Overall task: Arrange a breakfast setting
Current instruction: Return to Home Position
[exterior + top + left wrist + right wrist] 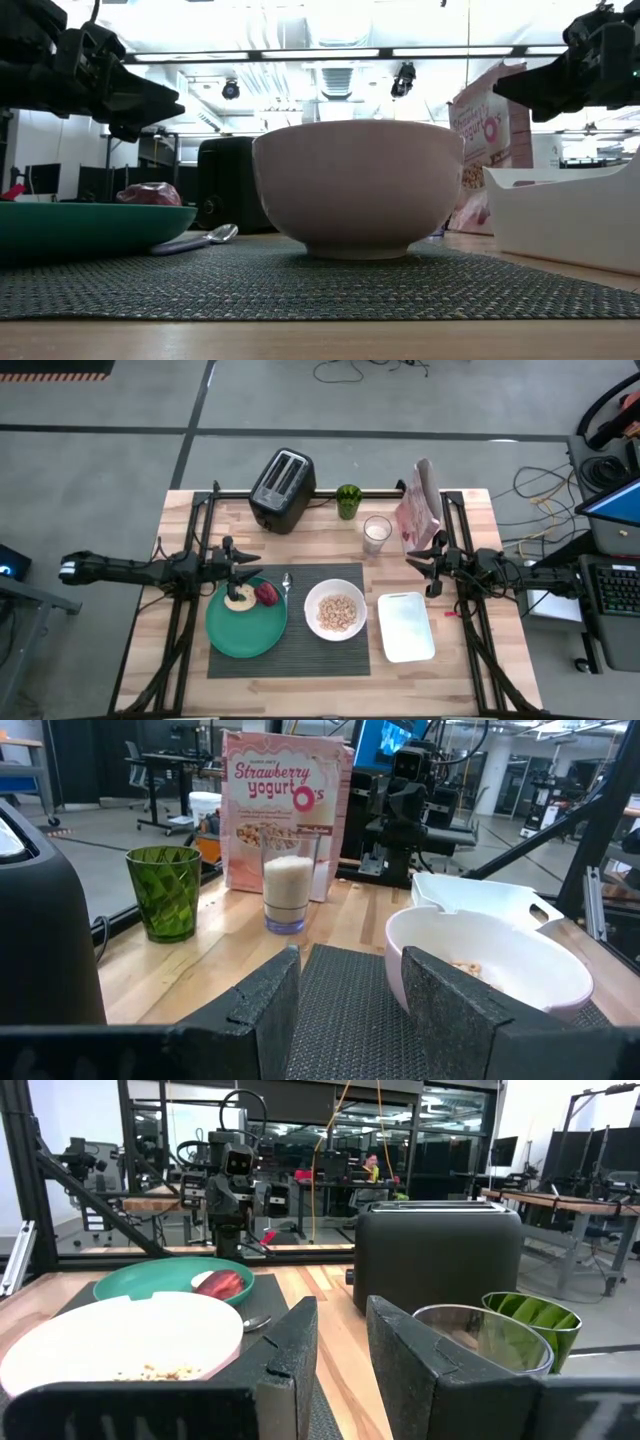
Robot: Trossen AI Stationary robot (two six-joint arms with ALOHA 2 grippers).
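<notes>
A dark ribbed placemat [290, 650] lies at the table's middle. On it rest a round green plate [240, 630] with food, a spoon [286, 582] and a white bowl [335, 610] with cereal. A white rectangular dish [406, 626] sits to the mat's right. Behind stand the black toaster [281, 490], the milk glass [376, 534] and the pink cereal box [417, 508]. My left gripper [260, 568] hovers open above the plate's far edge, pointing level. My right gripper [409, 562] hovers open above the dish's far edge, with a narrower gap [342, 1350].
A green glass [348, 500] stands at the far edge between the toaster and the cereal box. Black frame bars [200, 530] run along the table's left, right and far sides. Bare wood shows near the front edge [300, 695].
</notes>
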